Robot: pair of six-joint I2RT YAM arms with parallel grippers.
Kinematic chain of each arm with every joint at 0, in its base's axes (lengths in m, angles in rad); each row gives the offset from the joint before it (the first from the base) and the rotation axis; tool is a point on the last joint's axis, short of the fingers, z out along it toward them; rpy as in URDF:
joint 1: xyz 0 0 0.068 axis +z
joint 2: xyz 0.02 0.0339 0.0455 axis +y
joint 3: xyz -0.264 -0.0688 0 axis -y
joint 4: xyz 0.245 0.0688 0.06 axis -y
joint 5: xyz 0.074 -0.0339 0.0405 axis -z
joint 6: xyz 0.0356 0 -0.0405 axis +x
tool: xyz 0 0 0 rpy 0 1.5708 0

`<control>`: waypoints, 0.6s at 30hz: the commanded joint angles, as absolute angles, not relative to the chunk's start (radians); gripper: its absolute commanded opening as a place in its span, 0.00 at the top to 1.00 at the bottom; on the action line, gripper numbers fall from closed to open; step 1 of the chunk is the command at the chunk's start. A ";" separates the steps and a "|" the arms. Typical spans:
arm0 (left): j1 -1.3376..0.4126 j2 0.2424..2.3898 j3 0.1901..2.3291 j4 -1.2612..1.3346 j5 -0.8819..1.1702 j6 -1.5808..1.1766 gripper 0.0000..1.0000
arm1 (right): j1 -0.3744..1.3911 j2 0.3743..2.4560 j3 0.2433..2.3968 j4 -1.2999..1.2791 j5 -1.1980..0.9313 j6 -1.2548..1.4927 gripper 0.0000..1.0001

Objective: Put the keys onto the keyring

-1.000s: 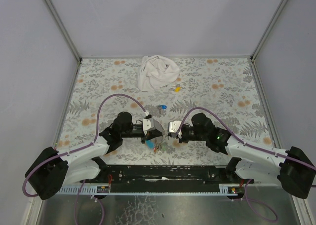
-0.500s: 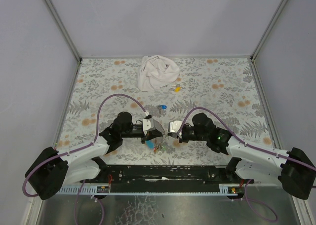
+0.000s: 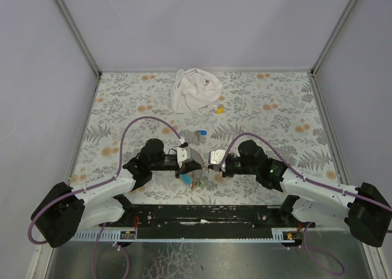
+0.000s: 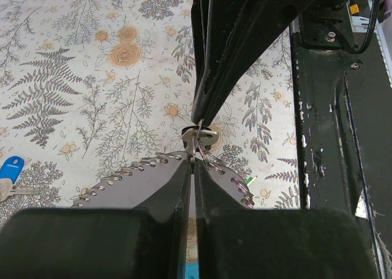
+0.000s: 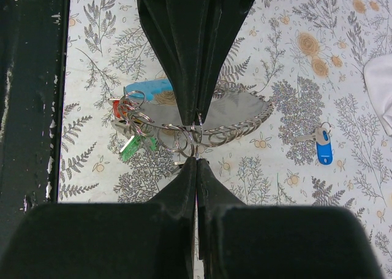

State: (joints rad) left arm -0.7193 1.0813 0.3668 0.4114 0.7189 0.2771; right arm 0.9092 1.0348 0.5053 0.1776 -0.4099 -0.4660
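Left gripper [image 4: 191, 166] and right gripper [image 5: 196, 163], both clamped tight on the keyring [image 5: 180, 137], braced it between them, probably for threading; the blue key [image 5: 323, 147] lay loose, just beyond them.

top external: high over the near edge, looking down on the whole floral-print table [image 3: 275, 107] | left wrist, right wrist: close above it, facing each other | shared by all three: blue-capped silver key [image 3: 201, 133]
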 commanded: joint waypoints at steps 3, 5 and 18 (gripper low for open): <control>-0.724 1.079 0.366 0.503 0.748 0.273 1.00 | 0.918 1.037 0.521 0.227 -0.433 -0.454 1.00; -0.725 1.079 0.366 0.505 0.751 0.273 1.00 | 0.918 1.038 0.522 0.228 -0.432 -0.454 1.00; -0.724 1.088 0.368 0.509 0.758 0.271 1.00 | 0.917 1.040 0.519 0.238 -0.432 -0.447 1.00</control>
